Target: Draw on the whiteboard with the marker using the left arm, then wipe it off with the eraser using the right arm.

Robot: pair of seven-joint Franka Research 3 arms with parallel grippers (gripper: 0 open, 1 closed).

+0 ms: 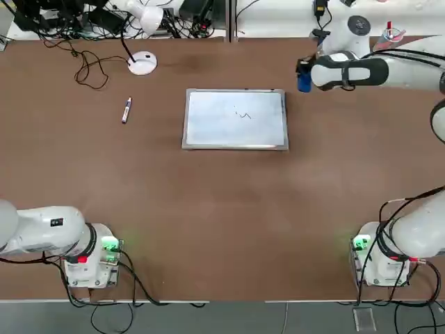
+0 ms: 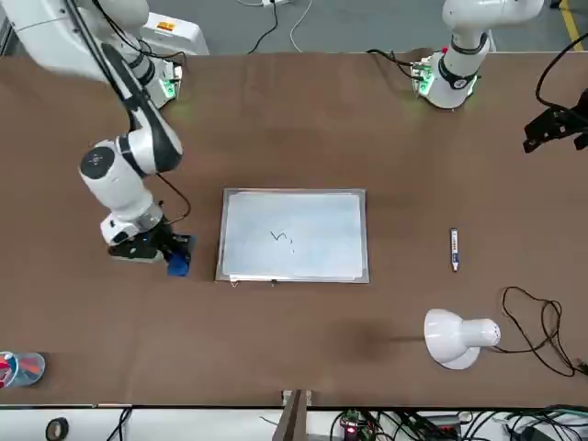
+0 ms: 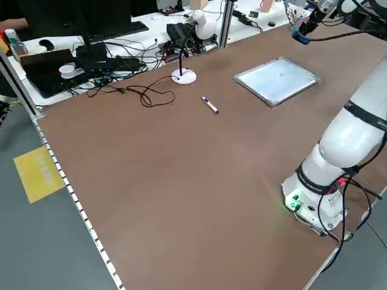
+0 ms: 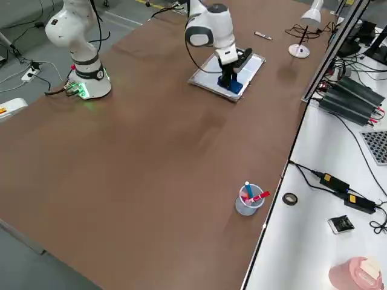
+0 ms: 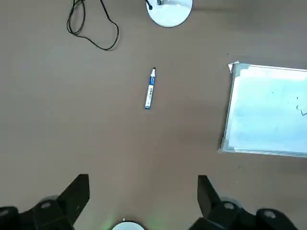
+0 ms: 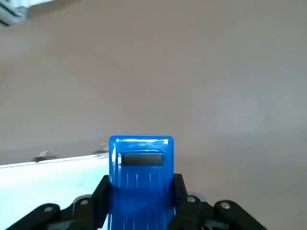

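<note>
The whiteboard (image 1: 235, 118) lies flat mid-table with a small dark scribble (image 1: 243, 115) on it. The marker (image 1: 126, 110) rests on the table to the board's left, seen also from the left wrist as the marker (image 5: 150, 89). My right gripper (image 2: 161, 250) is shut on the blue eraser (image 1: 304, 78), holding it just off the board's far right corner; the right wrist view shows the eraser (image 6: 141, 167) between the fingers, with the whiteboard (image 6: 38, 172) beside it. My left gripper (image 5: 143, 191) is open and empty, parked high near its base, well back from the marker.
A white desk lamp (image 1: 142, 62) with a looping black cable stands behind the marker. A clear cup of pens (image 2: 23, 367) sits at the far right corner of the table. Cables and electronics line the bench beyond the far edge.
</note>
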